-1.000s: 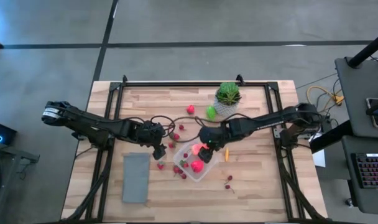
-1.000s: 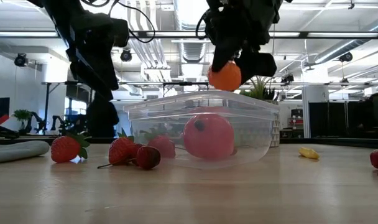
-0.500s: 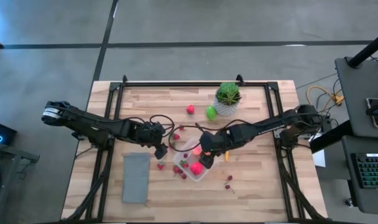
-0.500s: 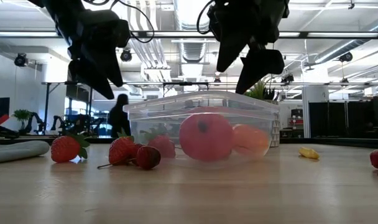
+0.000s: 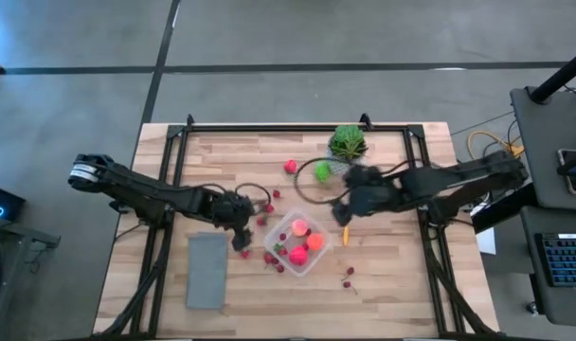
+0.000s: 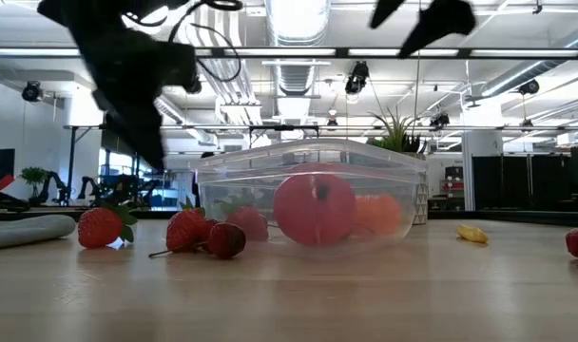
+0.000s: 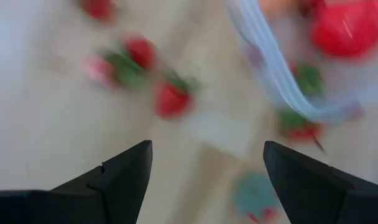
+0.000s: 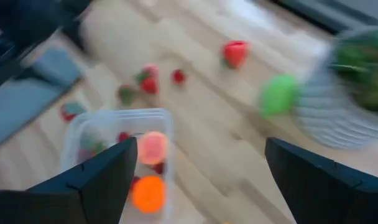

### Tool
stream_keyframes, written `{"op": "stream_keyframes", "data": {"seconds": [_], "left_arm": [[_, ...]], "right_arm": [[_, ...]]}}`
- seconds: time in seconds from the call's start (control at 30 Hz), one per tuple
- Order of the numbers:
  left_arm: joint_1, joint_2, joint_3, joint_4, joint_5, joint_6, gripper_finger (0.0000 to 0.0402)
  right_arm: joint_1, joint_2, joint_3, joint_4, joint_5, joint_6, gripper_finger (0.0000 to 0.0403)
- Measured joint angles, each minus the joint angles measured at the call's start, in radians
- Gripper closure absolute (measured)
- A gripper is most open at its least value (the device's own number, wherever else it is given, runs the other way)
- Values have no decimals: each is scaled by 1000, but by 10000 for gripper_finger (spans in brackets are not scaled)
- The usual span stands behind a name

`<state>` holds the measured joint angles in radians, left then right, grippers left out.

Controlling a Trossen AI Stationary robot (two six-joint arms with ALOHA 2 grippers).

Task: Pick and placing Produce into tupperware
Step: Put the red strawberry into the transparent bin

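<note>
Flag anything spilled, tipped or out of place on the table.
Nothing is spilled or damaged. The tupperware sits upright but skewed to the table's edges, holding pink, orange and red pieces. Loose berries lie scattered beside it, not yet packed.

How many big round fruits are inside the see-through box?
3, close together: a pink one, an orange one and a red one nearest the table's front edge. Small berries may be hidden.

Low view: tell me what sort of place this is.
Probably a robotics lab or workshop: bare ceiling ducts and strip lights, other robot arms on a bench behind, a wooden table on concrete floor.
</note>
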<state>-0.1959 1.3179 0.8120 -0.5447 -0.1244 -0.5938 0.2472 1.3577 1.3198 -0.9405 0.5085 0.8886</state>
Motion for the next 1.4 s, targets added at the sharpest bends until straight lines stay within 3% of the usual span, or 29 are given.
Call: {"op": "stream_keyframes", "data": {"seconds": [0.1,0.2,0.43,0.67,1.1,1.4], "left_arm": [[-61,27,-10,1,93,-4,109],[-137,40,-7,3,101,-40,109],[-244,80,-6,17,-15,-193,109],[-251,149,-12,13,-52,-425,109],[-252,186,8,76,-12,-816,109],[-253,186,4,73,-11,-869,142]], "right_arm": [[18,-71,-7,-123,56,91,61],[38,-121,-17,-218,106,183,62],[47,-142,-30,-290,181,272,62],[47,-98,-32,-281,220,273,63],[47,-29,-32,-282,218,282,62],[47,-33,-32,-282,218,282,63]]}}
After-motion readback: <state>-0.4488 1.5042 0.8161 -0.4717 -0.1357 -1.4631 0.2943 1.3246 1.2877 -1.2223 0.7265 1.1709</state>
